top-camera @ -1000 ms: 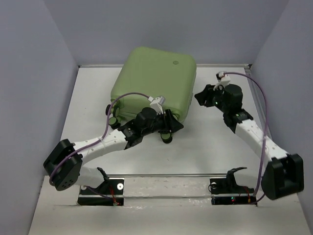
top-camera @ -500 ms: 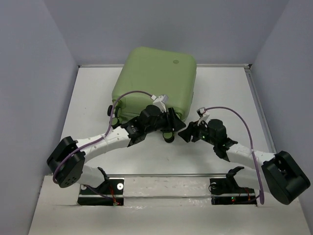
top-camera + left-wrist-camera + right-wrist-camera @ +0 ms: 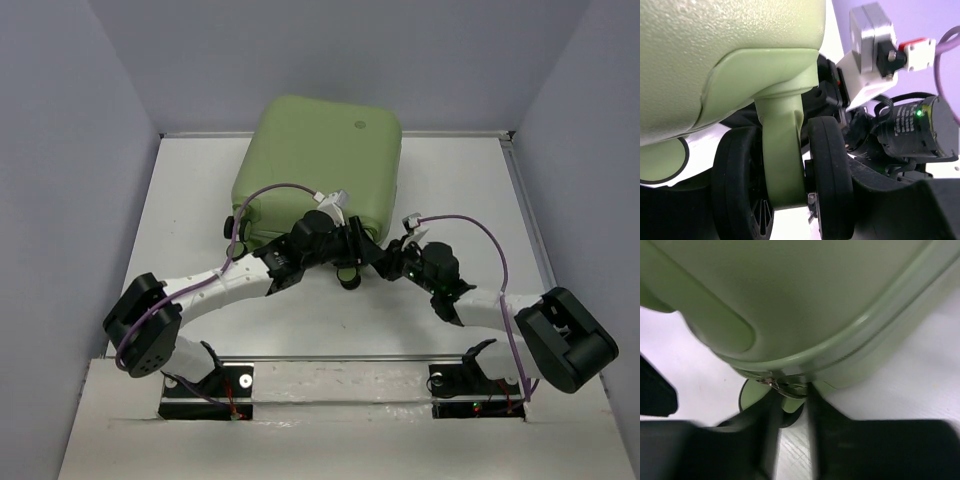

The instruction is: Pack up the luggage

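The light-green luggage (image 3: pixel 322 165) lies closed and flat at the back middle of the table. My left gripper (image 3: pixel 347 264) is at its near right corner, shut on a green-and-black caster wheel (image 3: pixel 782 180) that fills the space between my fingers. My right gripper (image 3: pixel 384 262) is right beside it at the same corner. In the right wrist view its fingers (image 3: pixel 832 440) stand a narrow gap apart, and the metal zipper pull (image 3: pixel 772 383) on the luggage seam (image 3: pixel 850 347) sits at their tips. The lining and inside are hidden.
A second caster wheel (image 3: pixel 232 222) sticks out at the luggage's near left corner. Grey walls close in the white table (image 3: pixel 190 200) on three sides. A metal rail (image 3: pixel 330 357) runs along the near edge. The right arm's wrist body (image 3: pixel 912 130) is close beside my left gripper.
My right arm has swung from the luggage's far right side down to its near right corner, beside the left gripper. The left gripper stayed on the wheel and the luggage shifted slightly.
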